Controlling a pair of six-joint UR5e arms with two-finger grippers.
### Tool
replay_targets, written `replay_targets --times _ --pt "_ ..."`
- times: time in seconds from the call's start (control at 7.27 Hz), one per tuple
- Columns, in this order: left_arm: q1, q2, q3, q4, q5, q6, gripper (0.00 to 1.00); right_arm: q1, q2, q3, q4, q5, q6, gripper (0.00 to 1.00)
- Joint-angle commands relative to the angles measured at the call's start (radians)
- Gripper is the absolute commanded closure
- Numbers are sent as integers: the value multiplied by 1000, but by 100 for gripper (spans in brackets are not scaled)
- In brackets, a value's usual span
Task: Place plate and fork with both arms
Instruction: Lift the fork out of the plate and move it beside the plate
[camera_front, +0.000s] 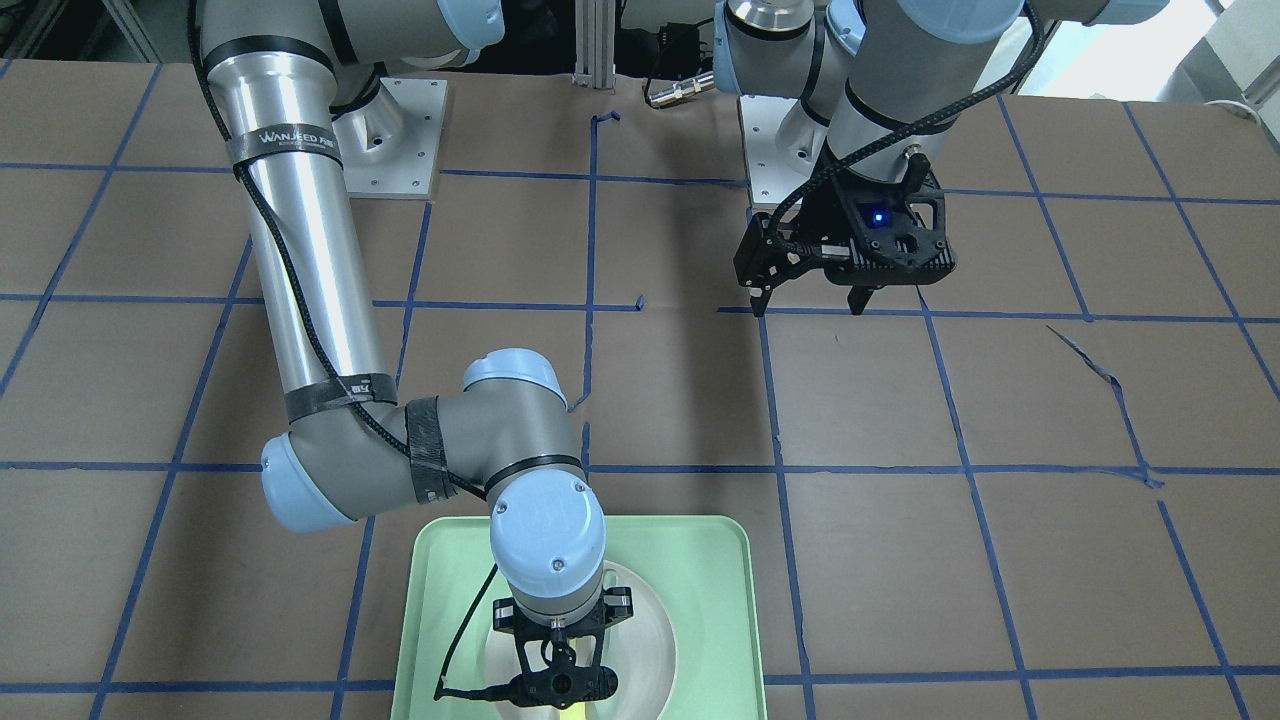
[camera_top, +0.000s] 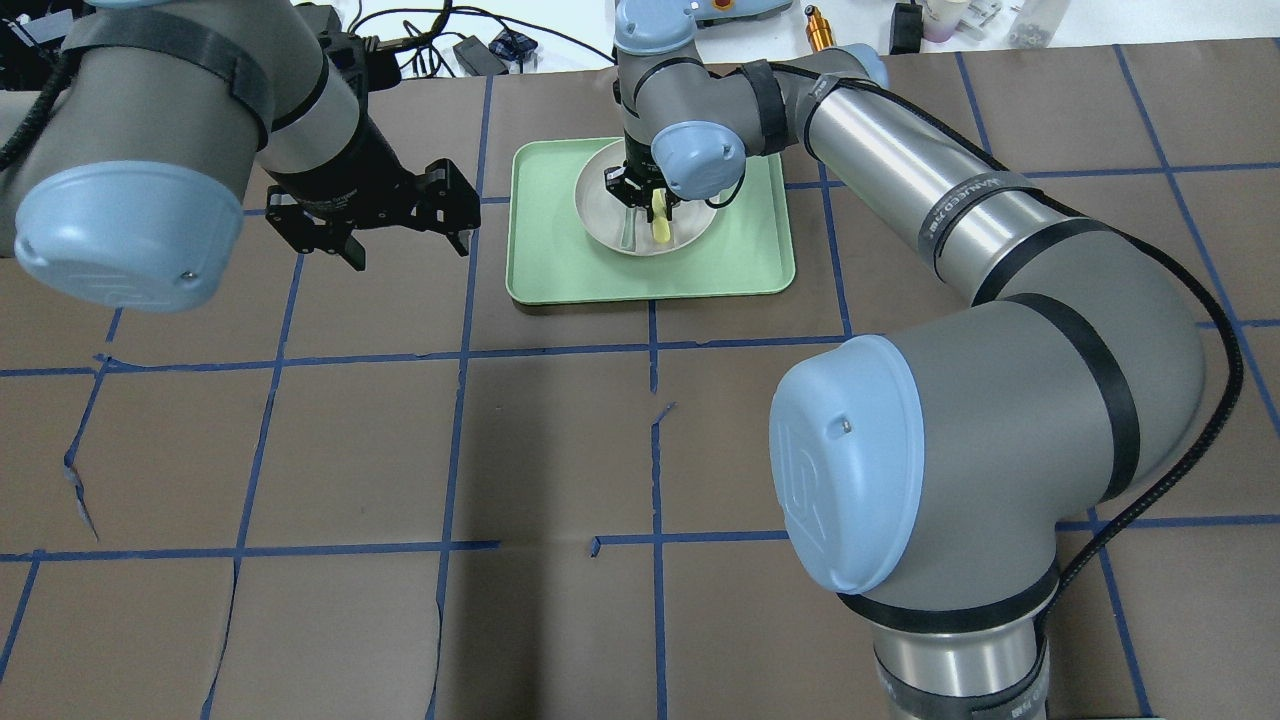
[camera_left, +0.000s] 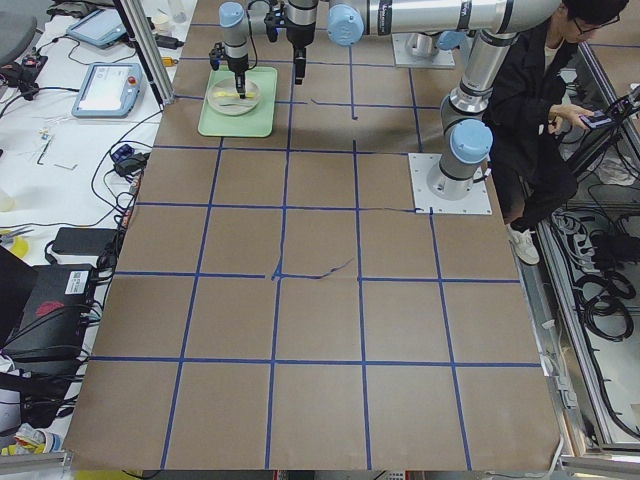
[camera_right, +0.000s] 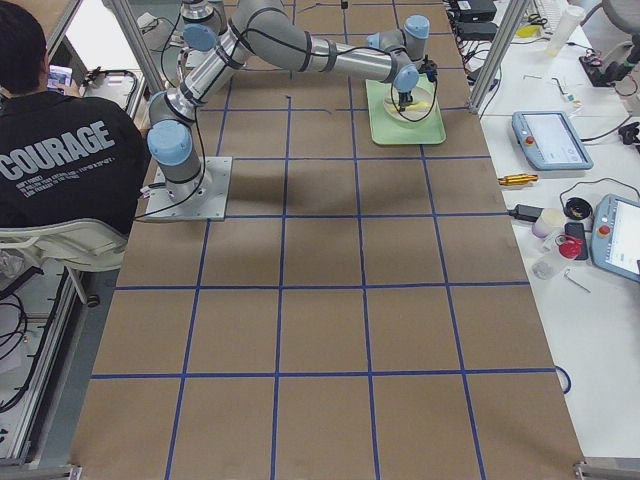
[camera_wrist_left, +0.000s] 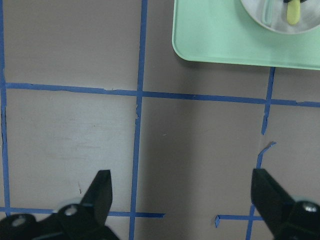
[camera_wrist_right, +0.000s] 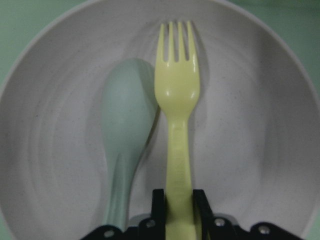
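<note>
On the overhead view, the left gripper (camera_top: 408, 255) is held above the bare brown counter (camera_top: 300, 450), at about 9 o'clock from the mint-green tray (camera_top: 560, 270). Its fingers are spread wide apart and nothing is held between them. The tray is set at the counter's 12 o'clock edge, and the off-white plate (camera_top: 690, 232) is seated in its upper half. Inside the plate, as the right wrist camera shows, a pale grey-green spoon (camera_wrist_right: 127, 115) is laid at 9 o'clock of the yellow fork (camera_wrist_right: 176, 95). Both heads are pointed toward 12 o'clock, and the spoon's bowl is pressed just beside the fork's neck, possibly touching it. The right gripper (camera_wrist_right: 179, 212) is brought down over the plate and closed on the middle of the fork's handle, a finger against each side. The fork is judged to be gripped for lifting, while the plate has not yet been taken. Because the handle is held only near its middle, the fork could be swung or twisted in the fingers once raised. The spoon could be dragged along by its closeness to the neck. The plate could be nudged if the lift is not straight. A clash of the arms could be caused if the plate is approached before the right arm is cleared.
</note>
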Motion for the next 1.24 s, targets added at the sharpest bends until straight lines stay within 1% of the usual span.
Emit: replay_targets --times 0.0,0.14,0.41,0.83,0.96,1.1 --pt "0 0 0 0 0 1 0 -37 -67 13 8 -16 -8 80" --pt "0 0 0 0 0 1 0 -84 -86 28 37 -24 -13 80" --pt "-2 -2 -2 0 -2 1 0 -124 -88 92 41 -30 -46 81" --pt "-2 -3 0 0 -2 1 0 -125 -83 164 22 -41 -54 83" --pt "-2 -3 0 0 -2 1 0 -126 -86 192 -32 -41 -54 69" --pt "-2 -3 0 0 -2 1 0 -126 -95 197 -52 -41 -56 1"
